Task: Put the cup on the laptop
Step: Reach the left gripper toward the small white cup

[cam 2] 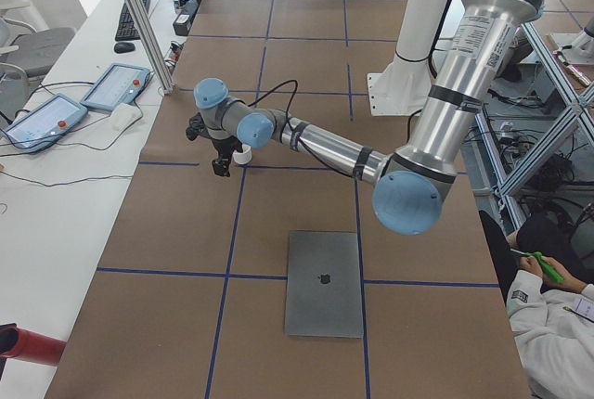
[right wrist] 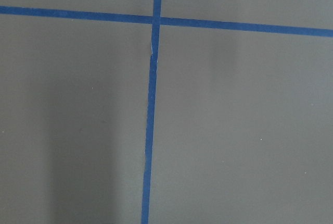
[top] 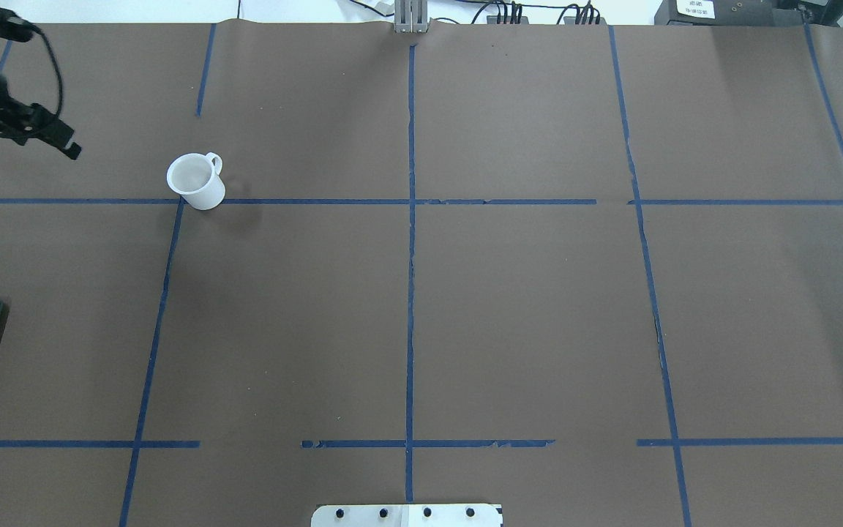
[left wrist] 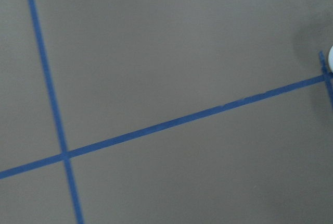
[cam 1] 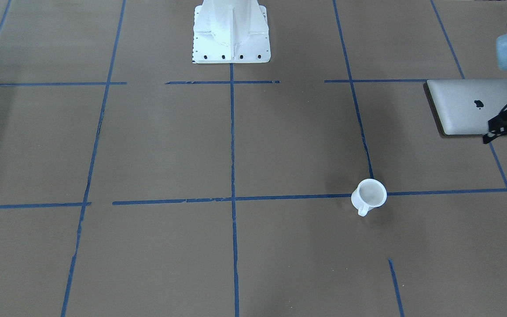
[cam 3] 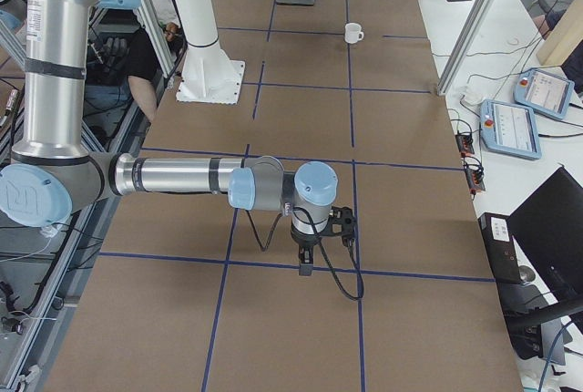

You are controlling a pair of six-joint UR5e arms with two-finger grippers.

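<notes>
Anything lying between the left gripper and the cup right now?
No. In the overhead view, the stretch from the left gripper to the cup is bare brown table cover, with nothing on it.

- The surface (cam 1: 165,141) is a flat matt brown, crossed by blue tape lines (cam 1: 232,145) that form a wide grid.
- The cup (cam 1: 369,197) is plain white inside and out.
- The laptop (cam 1: 464,105) is silver-grey, with a small dark apple logo (cam 1: 479,104) at the centre of its lid.
- The left arm (cam 2: 325,144) and the right arm (cam 3: 173,176) are both silver metal with pale blue joint caps.
- The left tool (cam 1: 506,140) and the right tool (cam 3: 305,264) are black, with black cables.
- The robot base (cam 1: 231,39) is white, with a row of dark bolt holes.
- The pendants (cam 3: 515,126) are pale blue-grey, each with a red button.
</notes>
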